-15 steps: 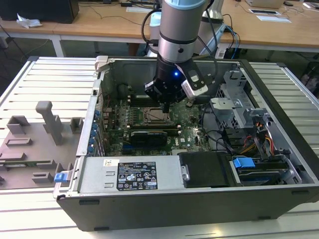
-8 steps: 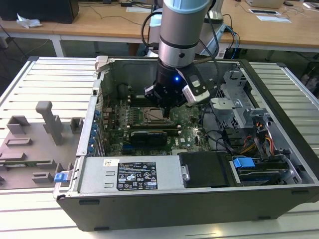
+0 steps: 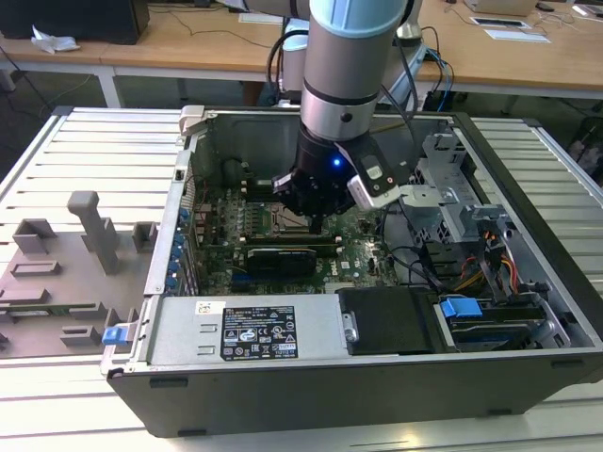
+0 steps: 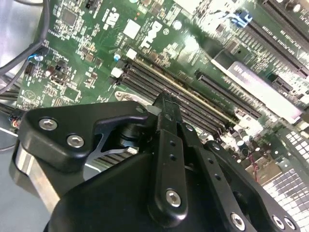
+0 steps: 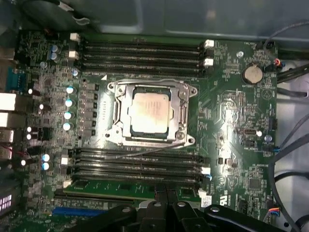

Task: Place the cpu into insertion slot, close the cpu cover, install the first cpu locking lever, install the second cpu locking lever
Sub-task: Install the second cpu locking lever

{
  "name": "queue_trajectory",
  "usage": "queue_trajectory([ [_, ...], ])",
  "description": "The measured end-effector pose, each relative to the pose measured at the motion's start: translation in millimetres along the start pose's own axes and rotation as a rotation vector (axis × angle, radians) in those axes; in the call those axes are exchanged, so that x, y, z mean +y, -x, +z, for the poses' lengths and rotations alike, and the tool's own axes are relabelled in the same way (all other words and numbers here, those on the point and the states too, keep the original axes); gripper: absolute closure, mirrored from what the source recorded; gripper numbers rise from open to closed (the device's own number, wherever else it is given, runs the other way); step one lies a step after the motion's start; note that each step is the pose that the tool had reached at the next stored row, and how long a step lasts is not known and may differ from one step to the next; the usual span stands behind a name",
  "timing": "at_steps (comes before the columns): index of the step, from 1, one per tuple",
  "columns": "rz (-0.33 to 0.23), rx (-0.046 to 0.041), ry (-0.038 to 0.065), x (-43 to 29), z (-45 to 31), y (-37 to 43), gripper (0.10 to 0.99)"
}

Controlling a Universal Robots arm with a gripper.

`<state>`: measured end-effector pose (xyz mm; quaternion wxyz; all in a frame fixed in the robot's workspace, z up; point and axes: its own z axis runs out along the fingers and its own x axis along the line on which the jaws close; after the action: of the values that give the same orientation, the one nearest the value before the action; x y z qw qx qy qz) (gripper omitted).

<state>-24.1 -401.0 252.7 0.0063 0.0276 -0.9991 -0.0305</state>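
Silver-grey cpu (image 5: 150, 114) sits in the insertion slot (image 5: 118, 126) at the centre of the first wrist view, the cpu cover (image 5: 184, 107) framing it. Gripper (image 4: 164, 101) hovers over the memory slots (image 5: 140, 164), fingers pinched together, empty. That chip looks light, stiff and delicate, I'd say: edges only.

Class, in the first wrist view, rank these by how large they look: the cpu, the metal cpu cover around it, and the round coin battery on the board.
1. cpu cover, the frame lying around the chip.
2. cpu, seated inside that frame.
3. coin battery, clearly the smallest.
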Motion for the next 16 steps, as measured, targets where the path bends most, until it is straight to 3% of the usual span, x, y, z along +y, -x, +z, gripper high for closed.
queue_trajectory([
  [5,0.000,-0.0002,0.004,-6.2,7.0,-0.4,0.980],
  [6,0.000,-0.0009,0.017,-6.3,7.1,-0.5,0.980],
  [7,-0.001,-0.0029,0.053,-6.3,7.2,-0.7,0.980],
  [8,-0.001,-0.0044,0.081,-6.3,7.2,-0.8,0.980],
  [9,0.000,-0.0051,0.092,-6.3,7.7,-1.0,0.980],
  [12,0.001,-0.0064,0.111,-4.3,10.9,-1.4,0.980],
  [16,0.006,-0.0070,0.112,0.9,19.1,-1.5,0.980],
])
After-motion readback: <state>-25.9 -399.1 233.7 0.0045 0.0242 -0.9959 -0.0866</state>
